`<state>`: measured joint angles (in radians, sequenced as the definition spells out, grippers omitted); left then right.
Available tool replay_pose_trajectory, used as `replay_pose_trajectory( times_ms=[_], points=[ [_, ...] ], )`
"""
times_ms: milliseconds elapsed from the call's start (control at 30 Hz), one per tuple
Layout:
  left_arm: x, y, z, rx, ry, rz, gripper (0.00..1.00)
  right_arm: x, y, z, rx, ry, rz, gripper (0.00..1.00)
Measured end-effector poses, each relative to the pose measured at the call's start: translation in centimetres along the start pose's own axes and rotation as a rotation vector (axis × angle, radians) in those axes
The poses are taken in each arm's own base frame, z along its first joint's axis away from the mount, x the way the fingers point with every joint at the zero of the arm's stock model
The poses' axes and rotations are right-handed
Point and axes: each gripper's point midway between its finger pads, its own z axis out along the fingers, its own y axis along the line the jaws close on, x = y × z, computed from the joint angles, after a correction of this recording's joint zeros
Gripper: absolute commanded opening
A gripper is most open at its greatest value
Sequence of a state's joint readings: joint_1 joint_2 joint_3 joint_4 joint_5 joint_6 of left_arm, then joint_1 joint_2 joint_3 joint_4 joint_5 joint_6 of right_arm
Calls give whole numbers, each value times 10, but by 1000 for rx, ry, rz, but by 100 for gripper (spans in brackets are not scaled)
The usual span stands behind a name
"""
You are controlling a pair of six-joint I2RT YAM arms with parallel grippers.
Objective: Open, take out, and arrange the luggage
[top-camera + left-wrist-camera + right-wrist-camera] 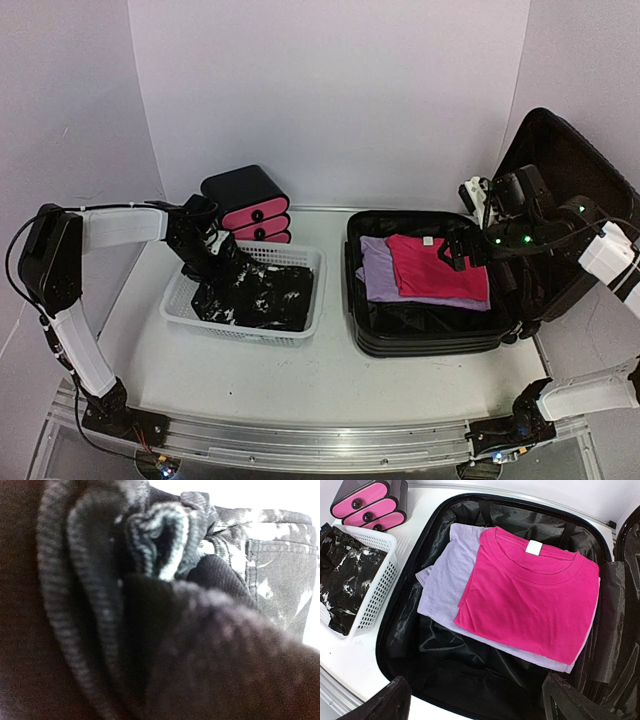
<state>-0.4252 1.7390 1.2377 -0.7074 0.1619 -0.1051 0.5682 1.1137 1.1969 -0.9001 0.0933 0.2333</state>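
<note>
My right gripper (480, 705) hangs with its fingers (382, 705) spread wide and nothing between them, above the near lining of the luggage (430, 340), which lies open with its lid standing on the right. The folded pink T-shirt (530, 605) lies ahead of and below the fingertips, stacked on a lilac shirt (442, 575), collar toward the far wall, hem nearest me. I judge a forward reach and a drop onto that hem. The right arm is clearly nearer. My left gripper (212, 250) is well apart, down in the dark jeans (260, 295) in the white basket (305, 330); I cannot tell how its fingers stand.
</note>
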Motion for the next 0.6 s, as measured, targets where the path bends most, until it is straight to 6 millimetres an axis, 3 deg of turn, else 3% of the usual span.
replay_pose_trajectory(
  times_ms=[133,200,300,433,500,600],
  points=[
    [0,4,0,-29,-1,-17,44,0,0,0,0,0,0,93],
    [1,13,-4,-81,-5,-37,54,0,0,0,-1,1,0,94],
    [0,27,-24,-172,-35,-63,60,0,0,0,-2,1,0,94],
    [-3,40,-77,-275,-139,-87,63,0,1,1,-4,3,0,94],
    [-7,37,-108,-273,-212,-100,59,1,2,3,-9,8,0,94],
    [-17,20,-133,-190,-282,-117,53,1,5,8,-18,20,-2,95]
  ],
)
